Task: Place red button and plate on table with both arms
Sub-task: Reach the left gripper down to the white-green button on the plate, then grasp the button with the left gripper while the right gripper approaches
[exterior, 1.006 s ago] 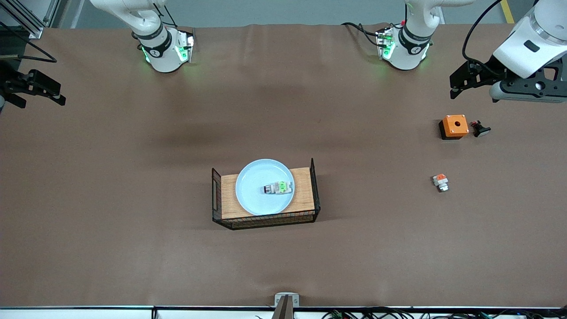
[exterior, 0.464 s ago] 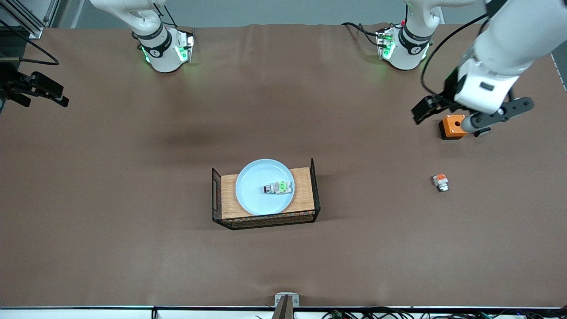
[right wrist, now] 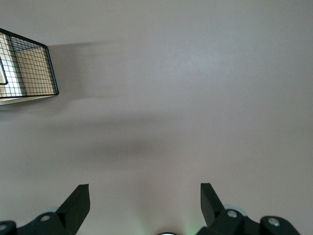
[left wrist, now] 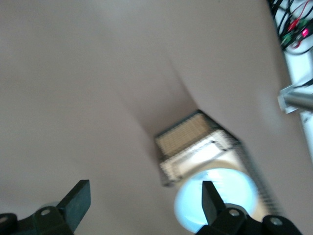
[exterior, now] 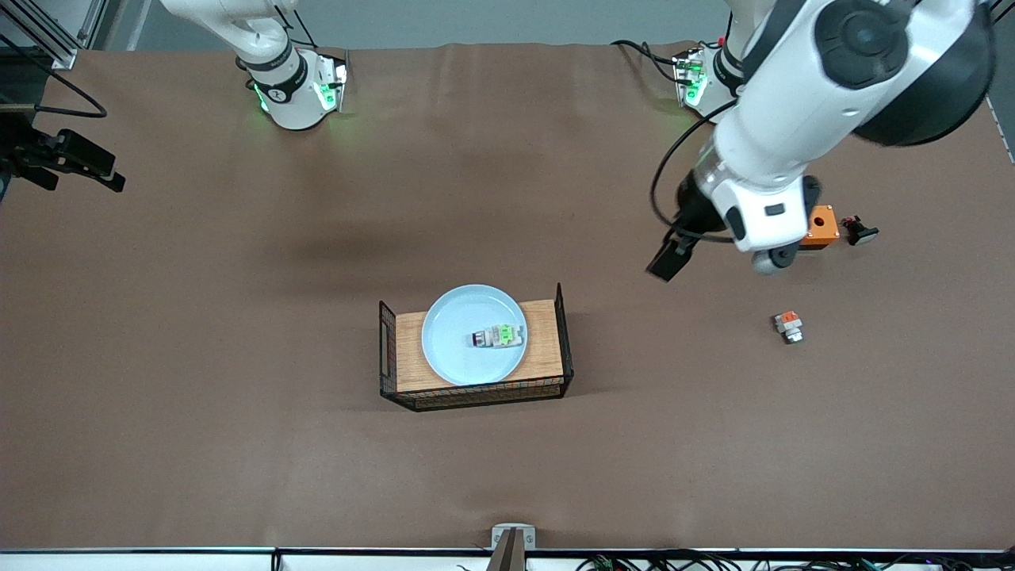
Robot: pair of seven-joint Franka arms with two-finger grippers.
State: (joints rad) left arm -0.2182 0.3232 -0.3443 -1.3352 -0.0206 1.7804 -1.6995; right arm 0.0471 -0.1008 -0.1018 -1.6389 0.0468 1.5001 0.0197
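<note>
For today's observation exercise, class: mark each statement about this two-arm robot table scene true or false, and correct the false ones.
1. The red button lies on the plate. False: a green-and-white part lies there.
2. The plate rests directly on the table. False: it sits on the wooden tray.
3. The left gripper holds the plate. False: its fingers are open and empty, above the table between the tray and the orange box.
4. The right gripper is open, over bare table at the right arm's end. True.
5. The block with an orange top lies in the tray. False: it lies on the table, nearer the front camera than the orange box.
</note>
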